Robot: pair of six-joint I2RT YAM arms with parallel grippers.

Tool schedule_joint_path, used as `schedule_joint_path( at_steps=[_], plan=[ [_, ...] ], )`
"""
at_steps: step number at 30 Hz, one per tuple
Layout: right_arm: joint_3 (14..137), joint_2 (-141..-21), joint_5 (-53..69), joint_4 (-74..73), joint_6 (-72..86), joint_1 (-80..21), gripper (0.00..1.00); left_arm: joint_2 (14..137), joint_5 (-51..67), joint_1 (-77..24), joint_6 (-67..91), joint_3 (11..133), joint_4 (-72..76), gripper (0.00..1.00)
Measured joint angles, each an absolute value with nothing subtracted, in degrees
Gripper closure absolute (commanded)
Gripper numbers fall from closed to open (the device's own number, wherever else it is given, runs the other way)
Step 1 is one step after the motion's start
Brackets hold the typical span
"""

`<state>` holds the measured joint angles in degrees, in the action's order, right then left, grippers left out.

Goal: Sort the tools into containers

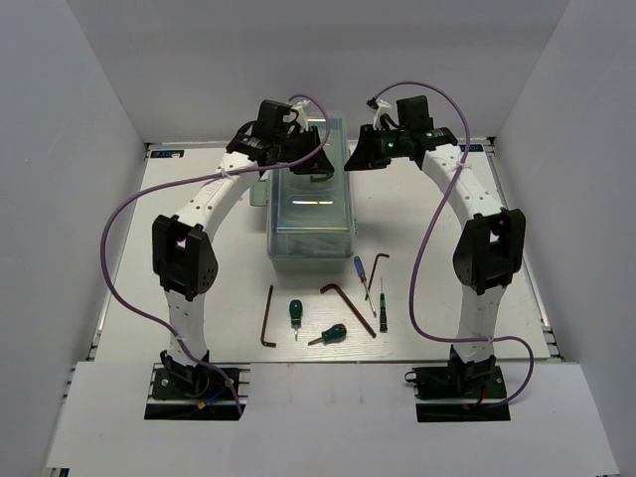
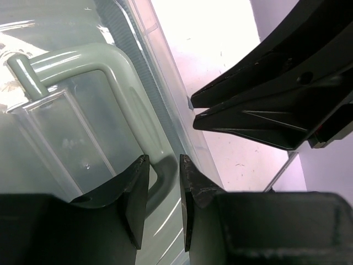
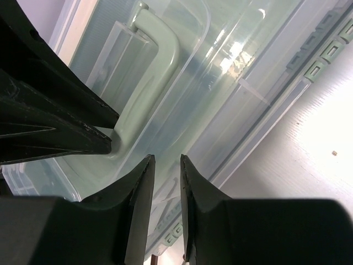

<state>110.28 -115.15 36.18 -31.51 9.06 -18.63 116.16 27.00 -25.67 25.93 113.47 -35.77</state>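
Note:
The toolbox (image 1: 311,204) stands closed in the middle, with a translucent lid and a pale green handle (image 2: 124,77). The handle also shows in the right wrist view (image 3: 157,66). My left gripper (image 1: 310,159) hovers over the middle of the lid. Its jaws are nearly shut on nothing, and its tips (image 2: 164,165) are at the handle's foot. My right gripper (image 1: 356,159) is beside it over the lid's right edge (image 3: 166,163), also nearly shut and empty. The tools lie in front: three hex keys (image 1: 267,318) (image 1: 349,309) (image 1: 377,271), two green-handled screwdrivers (image 1: 294,312) (image 1: 331,334), a blue precision screwdriver (image 1: 359,268) and a thin one (image 1: 382,310).
White walls enclose the table (image 1: 497,229) on three sides. The two grippers sit close together, with their fingers almost touching over the toolbox. Purple cables loop from both arms.

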Motion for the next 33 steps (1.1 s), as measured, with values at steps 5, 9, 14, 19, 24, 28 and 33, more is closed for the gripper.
schedule_joint_path(
  at_steps=[5, 9, 14, 19, 24, 28, 33],
  plan=[
    [110.39, -115.15, 36.25, -31.64, 8.73, -18.63, 0.71, 115.52, 28.53, -25.17, 26.87, 111.79, -33.76, 0.62],
    [110.41, -115.15, 36.23, -31.73, 8.56, -18.63, 0.71, 115.15, 29.23, -24.95, 27.55, 110.72, -32.34, 0.62],
    [110.48, -115.15, 36.14, -31.97, 8.47, -18.63, 0.71, 114.78, 29.56, -24.88, 28.14, 109.89, -31.22, 0.64],
    [110.5, -115.15, 36.25, -31.94, 8.4, -18.63, 0.71, 113.91, 31.18, -24.16, 29.56, 107.63, -28.71, 0.64],
    [110.5, -115.15, 36.84, -32.03, 8.34, -18.74, 0.71, 111.18, 32.84, -23.29, 32.8, 101.27, -22.09, 0.64],
    [110.5, -115.15, 37.26, -32.08, 8.14, -19.0, 0.71, 109.67, 35.66, -22.09, 36.45, 96.29, -16.01, 0.64],
    [110.5, -115.15, 37.28, -32.12, 8.08, -19.0, 0.71, 108.66, 38.57, -21.04, 41.04, 91.79, -8.43, 0.64]
  ],
)
